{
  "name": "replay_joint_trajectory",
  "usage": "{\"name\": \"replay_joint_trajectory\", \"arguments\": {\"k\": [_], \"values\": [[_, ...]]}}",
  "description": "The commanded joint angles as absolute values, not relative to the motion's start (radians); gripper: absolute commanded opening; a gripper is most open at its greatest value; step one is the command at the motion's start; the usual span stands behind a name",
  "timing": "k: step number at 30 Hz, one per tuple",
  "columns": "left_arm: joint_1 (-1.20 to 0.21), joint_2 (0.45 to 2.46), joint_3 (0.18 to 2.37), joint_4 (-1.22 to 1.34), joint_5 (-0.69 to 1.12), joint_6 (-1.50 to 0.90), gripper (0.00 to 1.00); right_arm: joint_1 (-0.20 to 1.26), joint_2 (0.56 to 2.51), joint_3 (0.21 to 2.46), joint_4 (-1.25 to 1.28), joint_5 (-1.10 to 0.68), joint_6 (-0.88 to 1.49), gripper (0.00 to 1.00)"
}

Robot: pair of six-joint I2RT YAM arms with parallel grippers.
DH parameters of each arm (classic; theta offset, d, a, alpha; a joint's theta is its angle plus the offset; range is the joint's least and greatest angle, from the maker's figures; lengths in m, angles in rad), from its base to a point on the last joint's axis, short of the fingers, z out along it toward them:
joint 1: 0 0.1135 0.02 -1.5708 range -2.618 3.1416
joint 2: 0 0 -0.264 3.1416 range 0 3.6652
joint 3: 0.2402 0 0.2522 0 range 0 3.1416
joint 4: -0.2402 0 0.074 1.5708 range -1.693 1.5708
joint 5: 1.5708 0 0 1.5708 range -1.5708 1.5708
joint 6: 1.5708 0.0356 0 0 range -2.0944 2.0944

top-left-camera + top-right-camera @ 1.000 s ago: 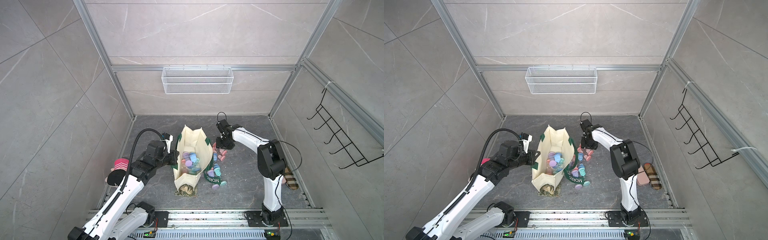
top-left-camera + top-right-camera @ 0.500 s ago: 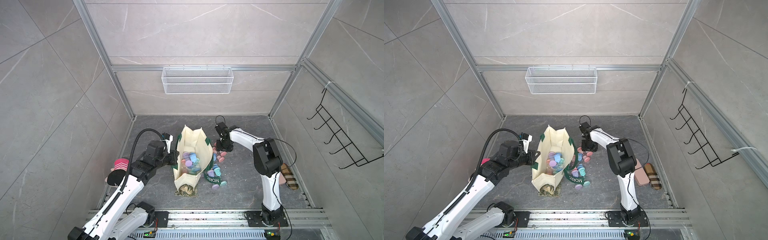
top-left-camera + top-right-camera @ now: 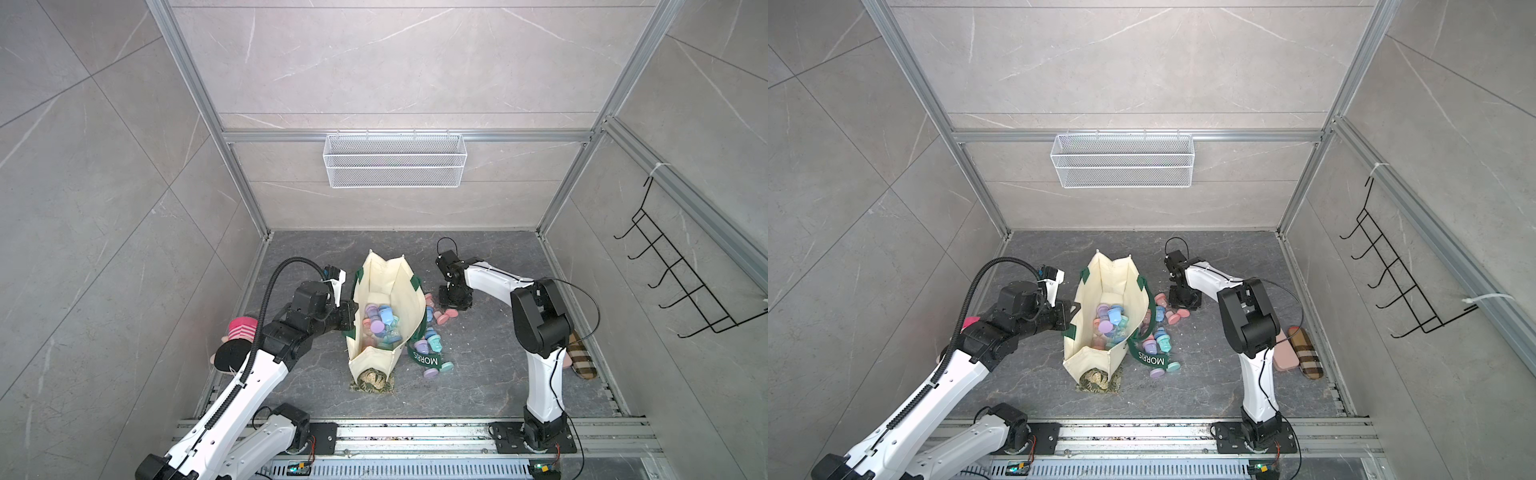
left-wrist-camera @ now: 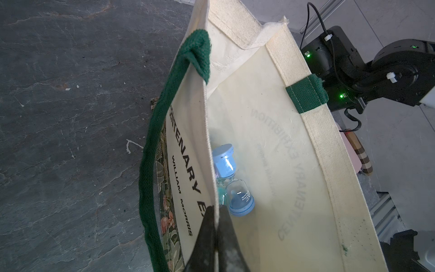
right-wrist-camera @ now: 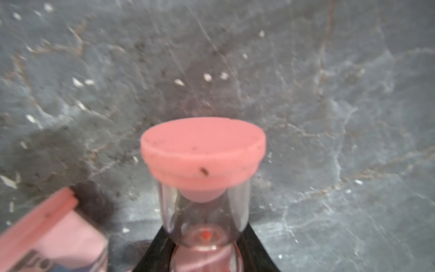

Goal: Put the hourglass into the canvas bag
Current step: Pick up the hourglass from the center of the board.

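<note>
After closing from part-open within the last second, now clamps the pink hourglass [image 5: 203, 150] at its waist in the right gripper [image 5: 206, 235], cap past the fingertips. Looks like a secured pick; lift and carry next. Reaches low to the floor, wrist bent down. Has the canvas bag [image 3: 386, 286] near that gripper, toward the left arm. Holds the bag's wall pinched tight in the left gripper [image 4: 216, 212].

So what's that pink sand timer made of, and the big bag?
The pink hourglass: a see-through, shiny bulb, so glass or clear plastic; its pink cap looks matte, maybe rubber or plastic. The canvas bag: cream woven cloth with stitched hems; its green handle shows a coarse weave.
</note>
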State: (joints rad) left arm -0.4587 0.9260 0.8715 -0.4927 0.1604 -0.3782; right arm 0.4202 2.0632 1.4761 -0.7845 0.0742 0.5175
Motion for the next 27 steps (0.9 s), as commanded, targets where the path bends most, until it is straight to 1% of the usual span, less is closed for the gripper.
{"name": "replay_joint_trajectory", "arguments": {"k": [1,5,12,15,18,23,27], "values": [[-0.463,0.904,0.873,-0.465,0.178,-0.365,0.0,0.416,1.99,1.421,-0.8,0.102,0.54,0.15],[-0.462,0.902,0.874,-0.465,0.178,-0.365,0.0,0.416,1.881,1.362,-0.794,0.11,0.559,0.07],[-0.462,0.9,0.873,-0.463,0.179,-0.364,0.0,0.426,1.637,1.275,-0.788,0.089,0.629,0.0],[-0.463,0.903,0.873,-0.463,0.18,-0.365,0.0,0.461,1.54,1.261,-0.779,0.087,0.654,0.0],[-0.463,0.902,0.873,-0.464,0.177,-0.364,0.0,0.511,1.486,1.287,-0.799,0.108,0.655,0.0],[-0.463,0.901,0.872,-0.465,0.176,-0.364,0.0,0.602,1.428,1.388,-0.867,0.179,0.654,0.0],[-0.463,0.904,0.872,-0.465,0.178,-0.364,0.0,0.708,1.409,1.455,-0.879,0.23,0.667,0.0]]}}
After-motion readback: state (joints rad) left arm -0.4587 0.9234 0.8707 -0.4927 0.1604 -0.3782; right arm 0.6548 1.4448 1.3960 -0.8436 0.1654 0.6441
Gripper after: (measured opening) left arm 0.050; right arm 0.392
